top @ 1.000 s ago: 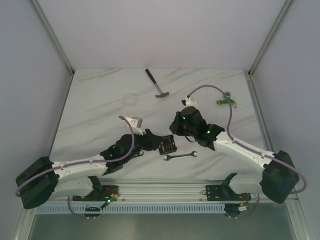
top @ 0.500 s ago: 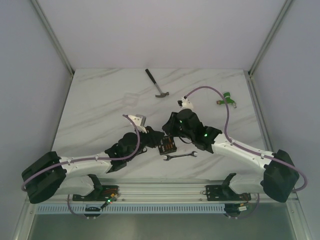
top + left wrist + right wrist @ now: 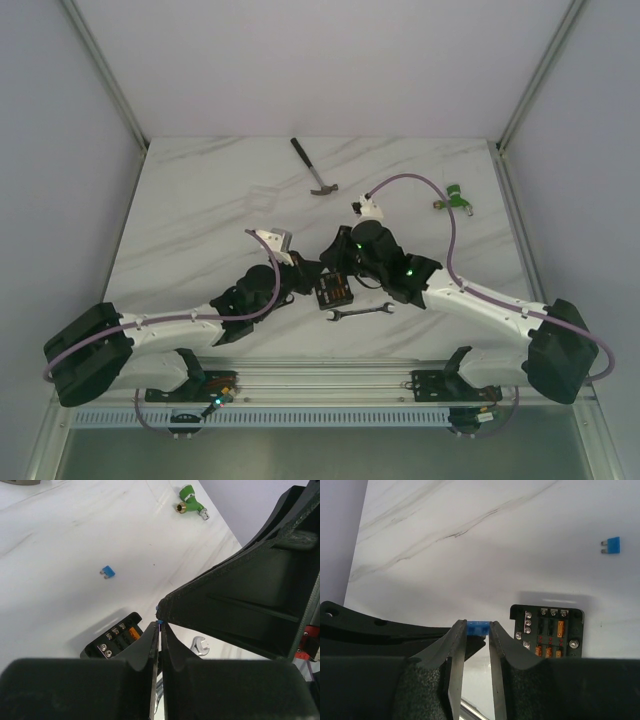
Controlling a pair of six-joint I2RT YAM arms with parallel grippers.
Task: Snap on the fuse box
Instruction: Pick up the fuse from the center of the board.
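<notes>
The right gripper [image 3: 476, 636] is clamped on a small blue fuse [image 3: 476, 627], one finger on each side, with the fuse at the very tips. The left gripper [image 3: 159, 630] meets it tip to tip. Its jaws are drawn in to a thin slit with a speck of blue at their end, so they seem to pinch the same fuse from the other side; how firmly, I cannot tell.

The box [image 3: 547, 631] lies on the table [image 3: 470, 555], below the right jaws and just to their right in that wrist's view. From the left jaws it sits just below and to their left, partly hidden by the fingers. It is therefore between the two arms, near both and touching neither. It is close to square, open face up, with no real long axis. Its slots run in rows square to its edges; some hold orange fuses and some look empty.

The right arm seems to have the clearer line: I judge that a short drop and a shift to its right would bring the fuse over the slots. Farther out, a loose fuse [image 3: 611, 545] rests well beyond the box, and a wrench [image 3: 200, 647] lies just right of the left tips.
</notes>
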